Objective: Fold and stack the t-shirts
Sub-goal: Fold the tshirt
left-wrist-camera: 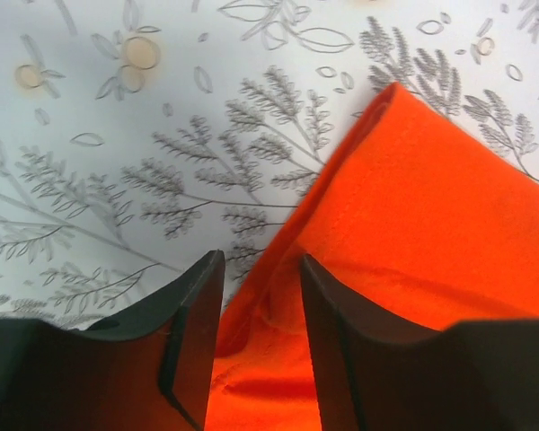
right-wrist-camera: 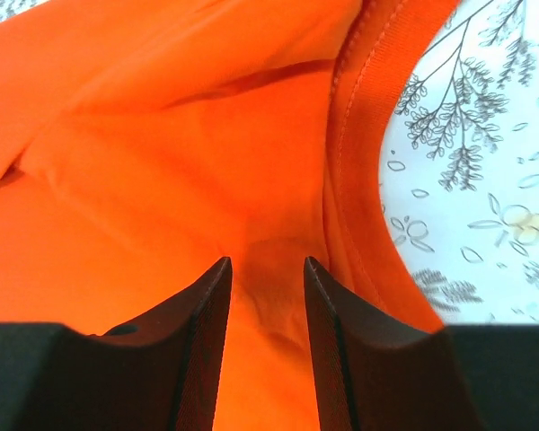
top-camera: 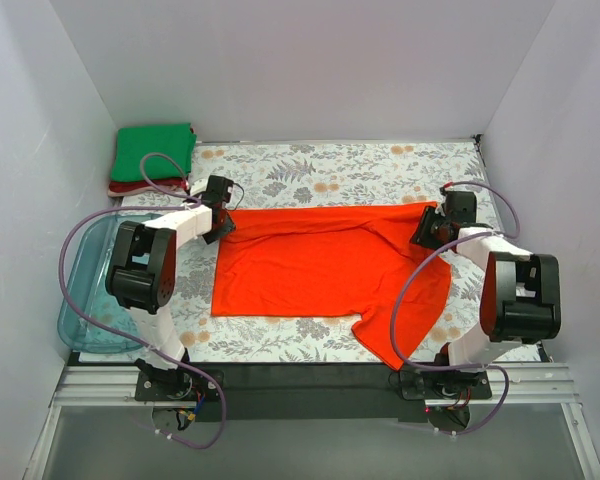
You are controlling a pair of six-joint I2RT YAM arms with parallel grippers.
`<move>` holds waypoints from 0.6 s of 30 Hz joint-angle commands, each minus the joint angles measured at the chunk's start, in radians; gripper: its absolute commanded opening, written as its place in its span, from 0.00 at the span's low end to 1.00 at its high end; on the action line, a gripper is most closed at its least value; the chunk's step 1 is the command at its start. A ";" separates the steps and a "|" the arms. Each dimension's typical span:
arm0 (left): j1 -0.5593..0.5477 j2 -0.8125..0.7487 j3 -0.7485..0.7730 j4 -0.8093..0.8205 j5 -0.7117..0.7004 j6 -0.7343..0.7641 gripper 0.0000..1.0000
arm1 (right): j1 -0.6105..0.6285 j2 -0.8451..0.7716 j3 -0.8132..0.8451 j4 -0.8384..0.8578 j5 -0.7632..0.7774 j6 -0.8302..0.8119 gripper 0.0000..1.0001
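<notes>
The orange-red t-shirt lies spread on the flower-patterned table, with one sleeve hanging toward the near right. My left gripper is at its far left corner. In the left wrist view the gripper is open, and the shirt's edge runs between the fingers. My right gripper is at the far right corner. In the right wrist view it is open over the cloth, next to a hem. A folded green t-shirt sits on a folded dark red one at the far left.
A clear blue plastic tub stands at the table's left edge beside the left arm. White walls close in the left, right and far sides. Bare patterned tabletop shows beyond the shirt.
</notes>
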 commanded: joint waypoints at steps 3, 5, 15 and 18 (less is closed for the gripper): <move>0.003 -0.156 0.001 -0.065 -0.106 0.026 0.58 | 0.132 -0.152 0.050 -0.072 0.147 -0.105 0.45; -0.005 -0.226 -0.010 -0.065 -0.113 0.051 0.64 | 0.213 -0.181 0.042 -0.073 0.156 -0.161 0.45; -0.042 -0.489 -0.260 0.069 -0.061 0.079 0.70 | 0.385 -0.057 0.080 -0.085 0.205 -0.240 0.36; -0.043 -0.471 -0.269 0.084 -0.020 0.094 0.70 | 0.393 -0.021 0.120 -0.088 0.221 -0.246 0.32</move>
